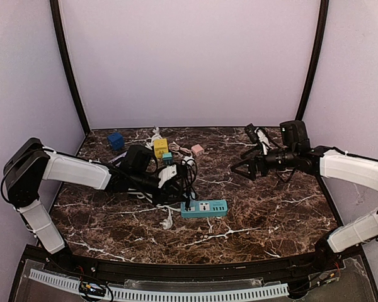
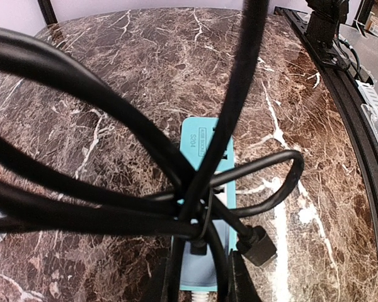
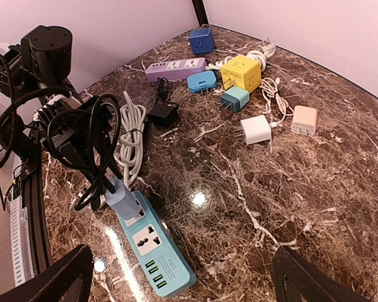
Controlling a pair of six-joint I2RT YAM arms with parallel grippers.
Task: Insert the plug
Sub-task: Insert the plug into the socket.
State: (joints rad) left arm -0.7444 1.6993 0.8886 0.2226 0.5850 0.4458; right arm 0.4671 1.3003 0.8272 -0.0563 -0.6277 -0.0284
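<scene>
Looped black cable (image 2: 82, 91) with boxy black plug (image 2: 258, 246); my left pincer (image 1: 169, 177) clamps a pale blue-grey plug over teal power strip (image 2: 198, 141), label unreadable; my right pincer (image 1: 242, 167) gapes empty.

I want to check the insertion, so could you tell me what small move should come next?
Probably press the left gripper straight down: it grips the plug over the end socket of the strip, and the plug seemingly is not fully seated.

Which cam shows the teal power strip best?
Right wrist: the teal power strip fills the foreground, sockets and USB ports clear. Top external shows it whole but small. Left wrist sees mostly black cables across it.
</scene>
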